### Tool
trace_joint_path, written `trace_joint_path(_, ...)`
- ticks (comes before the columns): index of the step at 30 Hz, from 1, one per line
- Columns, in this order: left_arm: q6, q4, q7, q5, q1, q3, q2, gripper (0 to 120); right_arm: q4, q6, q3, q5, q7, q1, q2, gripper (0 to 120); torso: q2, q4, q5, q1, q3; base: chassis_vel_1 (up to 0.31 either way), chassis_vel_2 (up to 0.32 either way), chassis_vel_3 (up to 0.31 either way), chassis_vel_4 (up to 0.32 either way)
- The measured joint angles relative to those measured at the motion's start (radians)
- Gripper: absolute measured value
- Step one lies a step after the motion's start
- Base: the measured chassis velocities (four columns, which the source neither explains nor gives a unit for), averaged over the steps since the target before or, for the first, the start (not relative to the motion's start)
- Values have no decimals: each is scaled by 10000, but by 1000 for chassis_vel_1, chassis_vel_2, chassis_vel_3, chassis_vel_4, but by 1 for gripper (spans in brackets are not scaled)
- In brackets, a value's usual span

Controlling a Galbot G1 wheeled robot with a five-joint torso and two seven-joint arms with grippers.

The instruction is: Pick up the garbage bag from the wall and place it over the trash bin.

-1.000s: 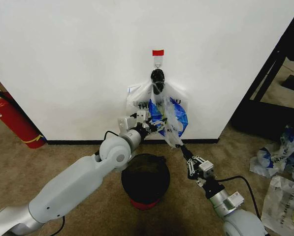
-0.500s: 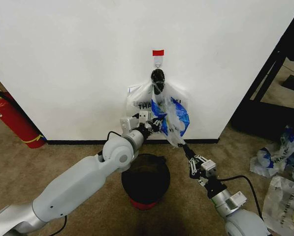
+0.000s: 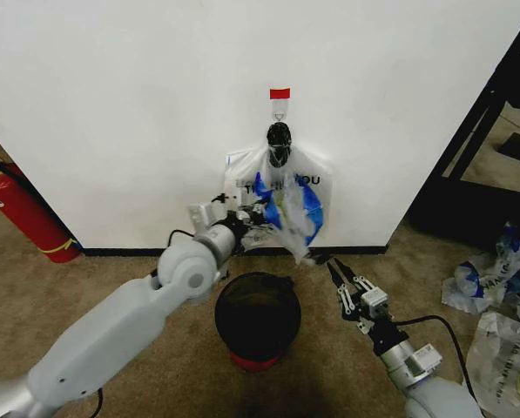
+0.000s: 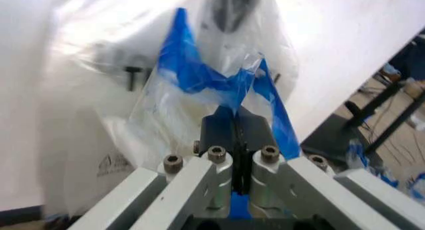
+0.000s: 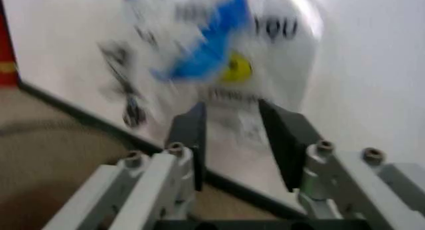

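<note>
The garbage bag (image 3: pixel 287 205), thin white plastic with blue patches, hangs on the wall (image 3: pixel 138 104) from a hook (image 3: pixel 280 110) under a red tape strip, in front of a second white bag. My left gripper (image 3: pixel 256 218) is shut on the bag's left side; in the left wrist view blue plastic (image 4: pixel 199 78) is pinched between the closed fingers (image 4: pixel 219 130). My right gripper (image 3: pixel 337 273) stands open just below and right of the bag, holding nothing. Its wrist view shows the bag (image 5: pixel 222 56) ahead of the open gripper (image 5: pixel 232 140). The trash bin (image 3: pixel 257 315), black mesh on a red base, sits on the carpet below.
A red fire extinguisher (image 3: pixel 23 212) leans at the wall on the left. A black shelf frame (image 3: pixel 476 148) stands on the right. Loose plastic bags (image 3: pixel 503 266) lie on the carpet at the far right.
My right gripper has let go of the bag's lower corner and drawn back, now open. The left gripper has moved slightly left and closed on the bag, and the bag has swung in toward the wall.
</note>
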Motion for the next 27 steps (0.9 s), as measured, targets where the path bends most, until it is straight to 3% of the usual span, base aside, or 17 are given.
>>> trace_joint_path(1, 0, 0, 0, 0, 0, 0, 0, 0, 0, 0, 0, 0, 0, 0, 0, 30, 0, 0, 0, 0, 0, 0, 0, 0, 0)
trace_joint_path(4, 6, -221, -1, -82, 159, -154, 78, 0, -136, 44, 556, -108, 70, -802, -72, 46, 0, -14, -2, 0, 0, 0, 0, 0, 0)
trace_joint_path(8, 24, -392, 0, -128, 194, -149, 79, 0, 147, -5, 754, 819, 345, -873, -187, 59, 1, -19, -1, -1, -1, 0, 0, 0, 0)
trace_joint_path(12, 40, -383, 0, -135, 69, 117, -41, 0, 452, -640, 383, 2618, 1054, 574, -679, 75, 0, -1, -3, 0, 0, 0, 0, 0, 0)
trace_joint_path(15, 45, -308, 0, -136, -36, 283, -124, 0, 298, -967, -203, 3455, 1231, 1673, -934, 84, 1, -9, -2, 0, 0, 0, 0, 0, 0)
trace_joint_path(17, 52, -275, -12, -136, -58, 360, -143, 0, -196, -1282, -1165, 4012, 1340, 2991, -1032, 91, 0, -13, 1, 1, 2, 0, 0, 0, 0)
trace_joint_path(20, 68, -244, -36, -135, -130, 476, -164, 0, -825, -1904, -2451, 4732, 1440, 4851, -696, 99, -1, 1, 0, 1, 3, 0, 0, 0, 0)
trace_joint_path(27, 80, -222, -55, -102, -103, 475, -231, 0, -1670, -2405, -3543, 4266, 1742, 6044, 89, 100, 0, -12, -2, 1, 2, 0, 0, 0, 0)
